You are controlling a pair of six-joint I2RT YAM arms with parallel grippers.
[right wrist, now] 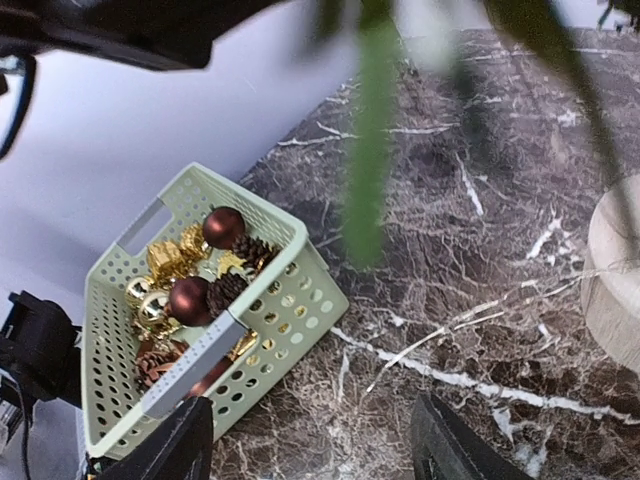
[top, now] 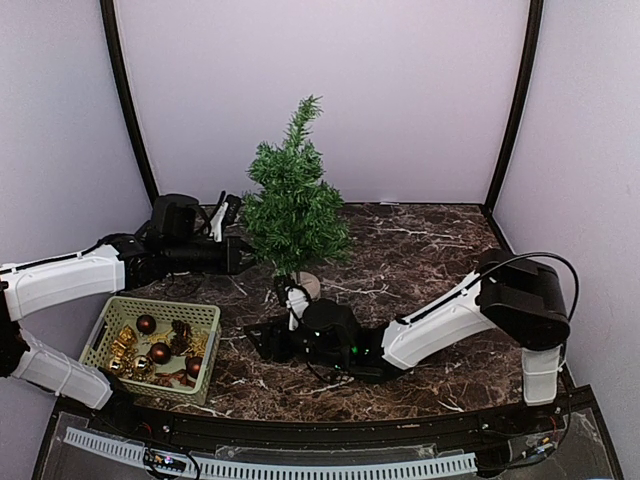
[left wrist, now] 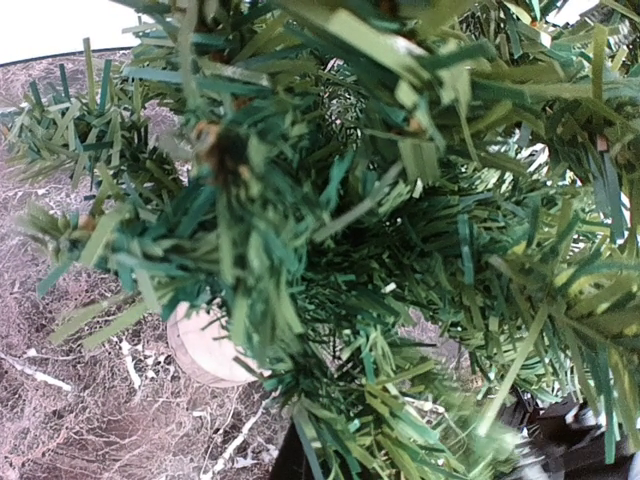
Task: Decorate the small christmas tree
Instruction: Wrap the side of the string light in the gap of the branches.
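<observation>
Zero baubles [right wrist: 222, 226] or cones [right wrist: 228, 290] seen on tree [top: 295, 210]; all lie in basket [right wrist: 290, 310]; left gripper [top: 242, 256] pressed together beside tree; right gripper [right wrist: 320, 445] spread, empty; decorating judged unstarted.

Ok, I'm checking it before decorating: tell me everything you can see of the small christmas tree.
The small christmas tree is a dark-green cone of bristly, plastic-looking needles on a thin trunk with a round tan wooden base. It stands upright on the marbled table. No ornaments show on it. The left gripper reaches into its lower left branches.
</observation>
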